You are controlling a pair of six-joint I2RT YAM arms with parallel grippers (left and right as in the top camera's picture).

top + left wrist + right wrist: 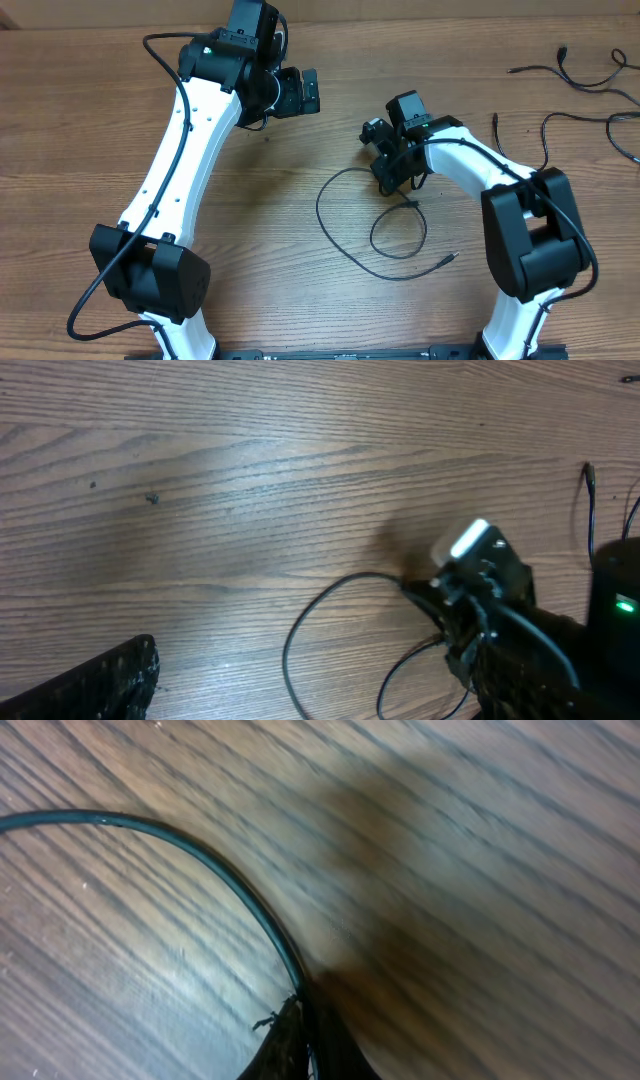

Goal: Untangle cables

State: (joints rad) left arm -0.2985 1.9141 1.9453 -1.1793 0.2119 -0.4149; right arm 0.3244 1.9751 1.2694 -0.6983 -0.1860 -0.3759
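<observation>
A thin black cable (330, 225) lies in loose loops on the wooden table, and its plug end (452, 258) points right. My right gripper (392, 178) is down at the top of the loop and shut on the cable. In the right wrist view the cable (200, 850) curves in and runs between the closed fingers (305, 1050). My left gripper (303, 90) is open and empty, up and to the left of the loop. The left wrist view shows both fingers, the cable (295, 630) and the right gripper (415, 588).
More thin black cables lie apart at the far right: one near the top edge (570, 72), one beside the right arm (545, 135), and one at the right border (622, 130). The right arm's elbow (535, 235) stands beside the loops.
</observation>
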